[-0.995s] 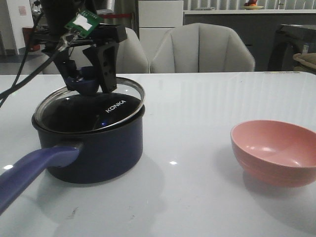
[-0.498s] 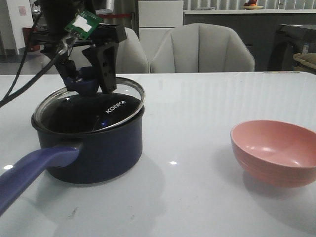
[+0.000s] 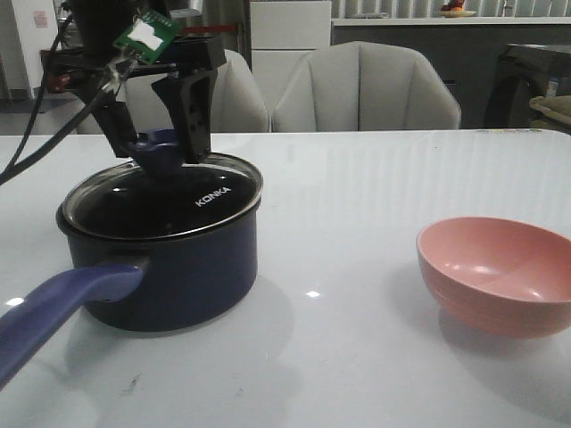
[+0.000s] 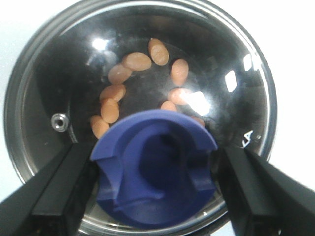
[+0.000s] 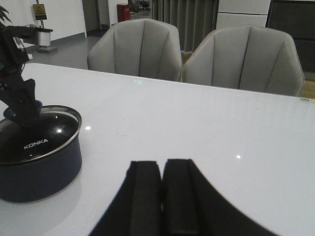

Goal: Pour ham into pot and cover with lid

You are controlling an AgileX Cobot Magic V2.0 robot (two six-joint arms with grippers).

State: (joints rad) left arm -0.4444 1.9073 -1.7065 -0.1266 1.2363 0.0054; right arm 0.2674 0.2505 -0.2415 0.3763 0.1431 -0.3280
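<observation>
Lid seated level on pot, steel rim resting all round on pot rim. Pot on tabletop, left side, handle pointing toward camera.

Left gripper above lid, fingers spread wide, one on each side of blue knob. In left wrist view, knob sits between the fingers with a narrow gap visible on each side; no clear contact, no grip. Nothing held.

Ham inside pot, seen through glass in left wrist view: several orange pieces lying in a loose ring on dark bottom. Small vent hole in glass near rim.

Right gripper well apart from pot, over bare tabletop; fingers pressed together, only a thin seam between, holding nothing.

Pink bowl upright on right side of tabletop, well apart from pot, inside bare.
</observation>
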